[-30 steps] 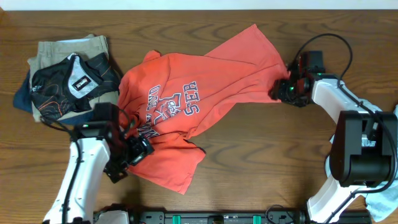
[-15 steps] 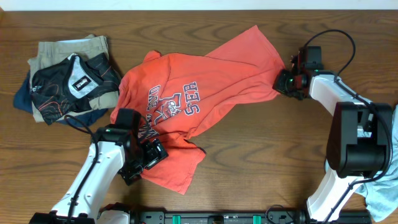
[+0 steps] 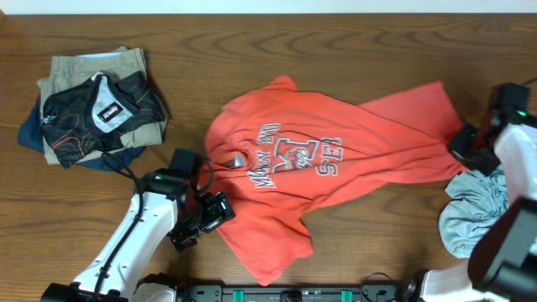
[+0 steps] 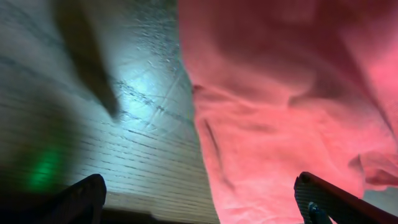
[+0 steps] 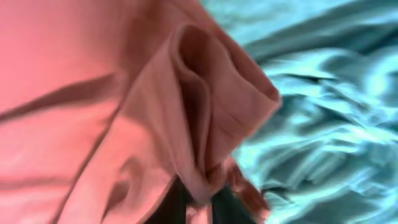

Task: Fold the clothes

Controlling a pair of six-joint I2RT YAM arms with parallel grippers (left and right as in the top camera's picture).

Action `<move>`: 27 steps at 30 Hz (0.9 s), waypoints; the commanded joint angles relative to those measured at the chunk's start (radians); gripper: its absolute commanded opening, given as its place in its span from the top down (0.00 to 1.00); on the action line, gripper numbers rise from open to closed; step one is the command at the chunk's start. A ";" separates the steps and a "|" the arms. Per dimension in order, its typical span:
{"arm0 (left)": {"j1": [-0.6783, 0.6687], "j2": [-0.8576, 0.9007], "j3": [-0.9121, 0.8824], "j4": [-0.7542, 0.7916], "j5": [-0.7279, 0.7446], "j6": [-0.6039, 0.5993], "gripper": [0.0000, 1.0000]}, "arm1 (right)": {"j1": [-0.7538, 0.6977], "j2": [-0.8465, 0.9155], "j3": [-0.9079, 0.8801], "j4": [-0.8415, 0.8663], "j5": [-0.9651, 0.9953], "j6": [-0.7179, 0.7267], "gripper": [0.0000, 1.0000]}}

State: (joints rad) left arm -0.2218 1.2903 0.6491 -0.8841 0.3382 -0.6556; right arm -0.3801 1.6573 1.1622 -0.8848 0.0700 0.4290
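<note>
The red T-shirt [image 3: 310, 159] lies print-up in the middle of the table [image 3: 336, 50], stretched toward the right pincer [image 3: 464, 144], which clenches a bunched corner, seemingly to spread it flat, while the left pincer [image 3: 210, 220] gapes empty over its near edge.

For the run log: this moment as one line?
left gripper open at T-shirt edge | right gripper shut on T-shirt | T-shirt unfolded

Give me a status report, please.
Right gripper shut on coral-red cotton T-shirt, unfolded. Left gripper open at its edge. Pale-blue crumpled cloth beside right gripper.
</note>
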 commanded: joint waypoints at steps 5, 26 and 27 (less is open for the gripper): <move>-0.018 0.007 -0.004 0.027 0.007 -0.019 0.02 | 0.008 -0.016 0.003 -0.039 -0.049 -0.093 0.66; -0.181 0.151 -0.080 0.336 0.098 -0.032 0.94 | 0.032 -0.016 0.003 -0.035 -0.290 -0.248 0.66; -0.171 0.149 -0.072 0.327 0.099 -0.008 0.94 | 0.038 -0.016 0.003 -0.032 -0.309 -0.264 0.66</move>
State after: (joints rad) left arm -0.4038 1.4330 0.5762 -0.5503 0.4389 -0.7040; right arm -0.3733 1.6386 1.1622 -0.9222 -0.1314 0.2554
